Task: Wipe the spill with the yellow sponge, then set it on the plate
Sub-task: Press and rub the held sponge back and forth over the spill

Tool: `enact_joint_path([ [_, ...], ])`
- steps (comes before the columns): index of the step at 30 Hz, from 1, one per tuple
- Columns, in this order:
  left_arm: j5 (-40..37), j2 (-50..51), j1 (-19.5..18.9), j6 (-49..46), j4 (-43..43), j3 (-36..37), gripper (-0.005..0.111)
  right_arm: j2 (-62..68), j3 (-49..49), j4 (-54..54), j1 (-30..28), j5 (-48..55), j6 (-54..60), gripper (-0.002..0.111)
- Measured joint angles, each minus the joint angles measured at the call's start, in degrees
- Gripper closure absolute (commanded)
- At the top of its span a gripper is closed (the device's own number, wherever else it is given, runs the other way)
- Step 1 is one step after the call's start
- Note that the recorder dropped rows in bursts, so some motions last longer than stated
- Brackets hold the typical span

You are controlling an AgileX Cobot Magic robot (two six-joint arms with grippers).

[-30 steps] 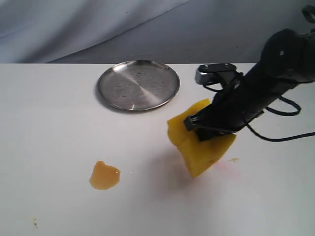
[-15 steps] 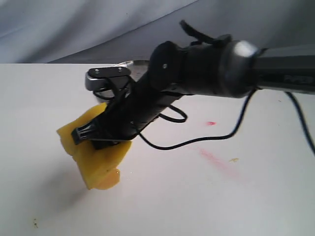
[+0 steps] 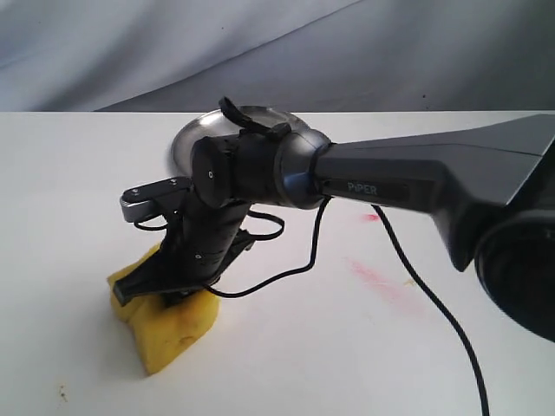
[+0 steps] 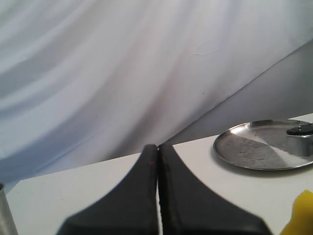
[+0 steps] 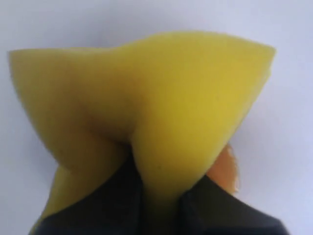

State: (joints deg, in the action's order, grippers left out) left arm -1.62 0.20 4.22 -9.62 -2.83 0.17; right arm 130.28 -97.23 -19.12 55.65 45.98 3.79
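Observation:
The yellow sponge (image 3: 169, 328) is pinched and folded in my right gripper (image 3: 160, 290), which is shut on it and has reached across to the left front of the table. The sponge's lower edge presses on the table where the spill lies; in the exterior view the spill is hidden under it. The right wrist view shows the sponge (image 5: 146, 107) filling the frame, with an amber-orange sliver of the spill (image 5: 226, 171) beside it. The silver plate (image 3: 186, 139) sits behind, mostly hidden by the arm, and is seen in part in the left wrist view (image 4: 264, 147). My left gripper (image 4: 157, 149) is shut and holds nothing.
A thin pink-red smear (image 3: 377, 279) and a small red dot (image 3: 371, 217) mark the white table right of the arm. A black cable (image 3: 416, 277) trails over the table. A grey cloth backdrop (image 3: 260, 43) hangs behind.
My right arm swept leftward across the table with the sponge and lowered it onto the spill, which is now covered. The arm now hides most of the plate.

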Motion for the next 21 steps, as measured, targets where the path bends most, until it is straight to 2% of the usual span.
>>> enact_joint_path([
  [9, 0.0, 0.0, 0.0, 0.0, 0.0, 0.0, 0.107, -0.8, -0.5, 23.0, 0.2, 7.1, -12.4, 0.108],
  [17, 0.0, 0.0, 0.0, 0.0, 0.0, 0.0, 0.107, -1.4, 1.6, 28.3, -2.4, 9.7, -19.0, 0.108],
  [21, 0.0, 0.0, 0.0, 0.0, 0.0, 0.0, 0.107, -1.5, 1.7, 26.9, -3.0, 10.8, -17.4, 0.108],
])
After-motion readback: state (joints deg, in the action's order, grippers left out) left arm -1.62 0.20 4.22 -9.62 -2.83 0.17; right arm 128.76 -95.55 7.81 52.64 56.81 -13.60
